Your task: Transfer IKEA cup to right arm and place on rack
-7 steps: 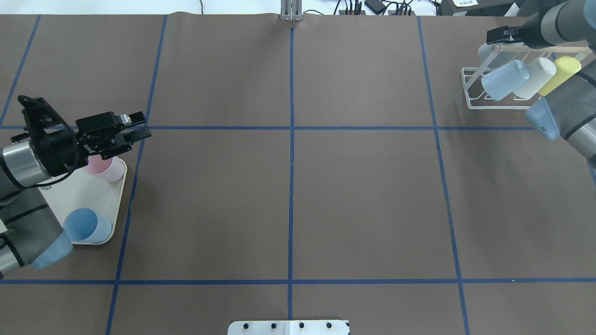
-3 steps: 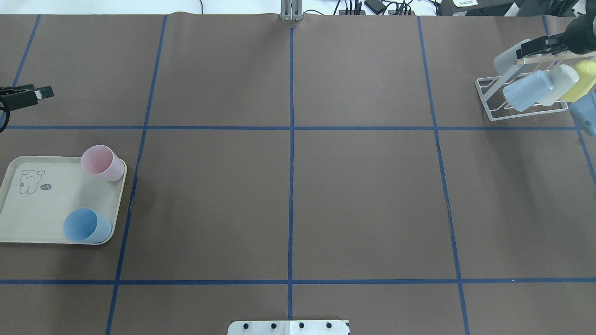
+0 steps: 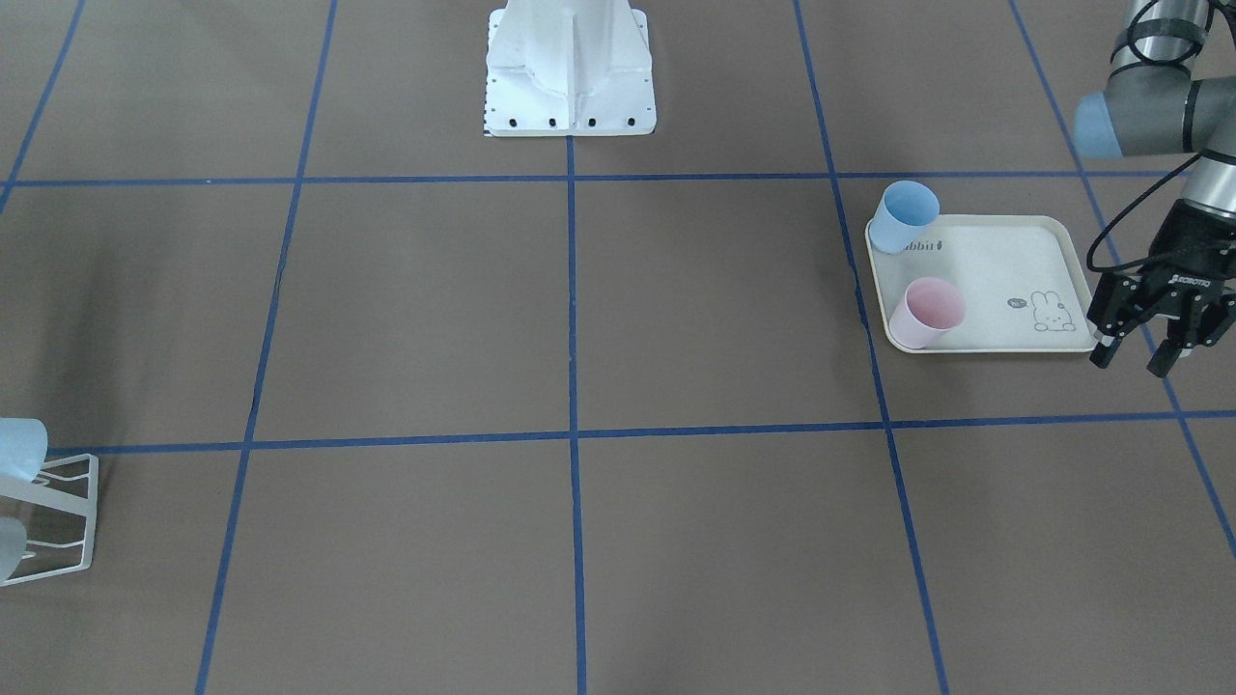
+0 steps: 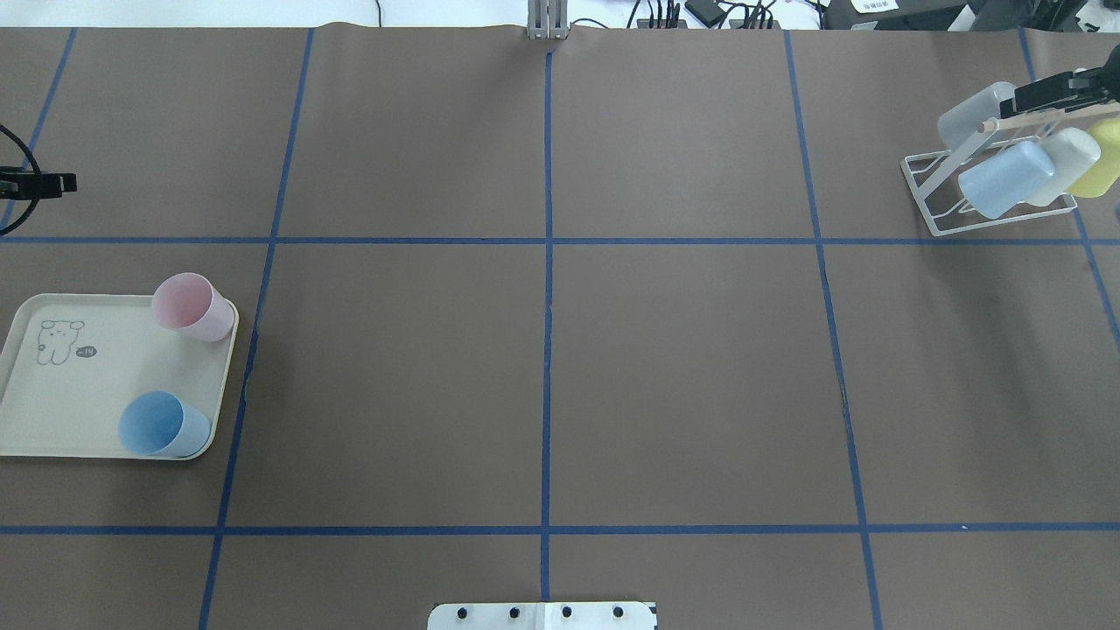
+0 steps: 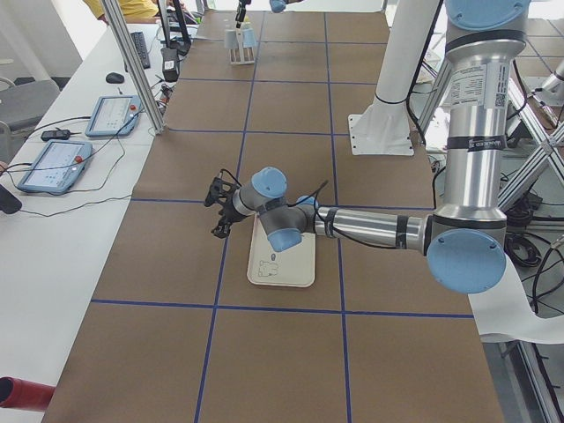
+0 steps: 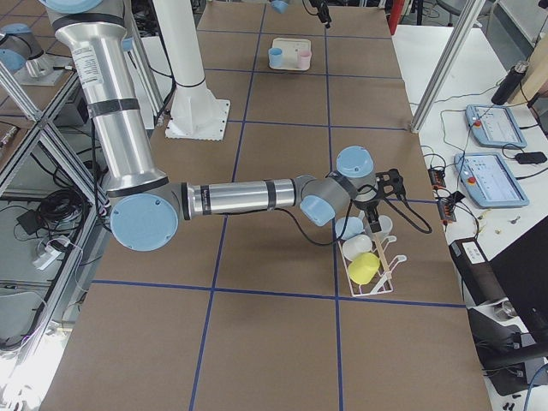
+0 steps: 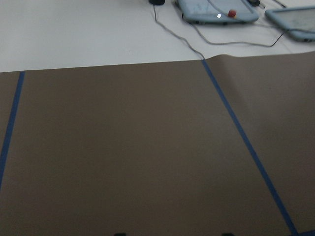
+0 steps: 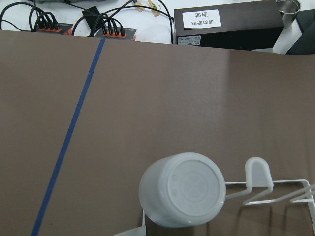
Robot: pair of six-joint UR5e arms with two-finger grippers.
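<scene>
My left gripper (image 3: 1132,362) hangs at the far left of the table, just off a corner of the cream rectangular plastic tray with a rabbit print (image 4: 52,437). Its two black fingers stand apart with nothing between them. On that tray two cups stand upright, mouths up: a pink plastic cup (image 4: 188,306) at the far corner nearest the table's middle and a blue plastic cup (image 4: 162,426) at the near corner on the same side, well apart from each other.

The brown paper table cover with blue tape lines (image 4: 682,367) runs across the middle.

At the far right stands the small white wire rack (image 4: 934,232). Four cups hang tilted on it: a pale grey translucent cup (image 4: 967,115) at the far end, then a pale blue cup (image 4: 1002,179), a white cup (image 4: 1069,153) and a yellow cup (image 4: 1104,157) in a row. My right gripper (image 4: 1050,89) hovers just over the rack's pale bar beside the grey cup. Its fingers are wide apart. From my right wrist, that grey cup shows base-on directly below.
</scene>
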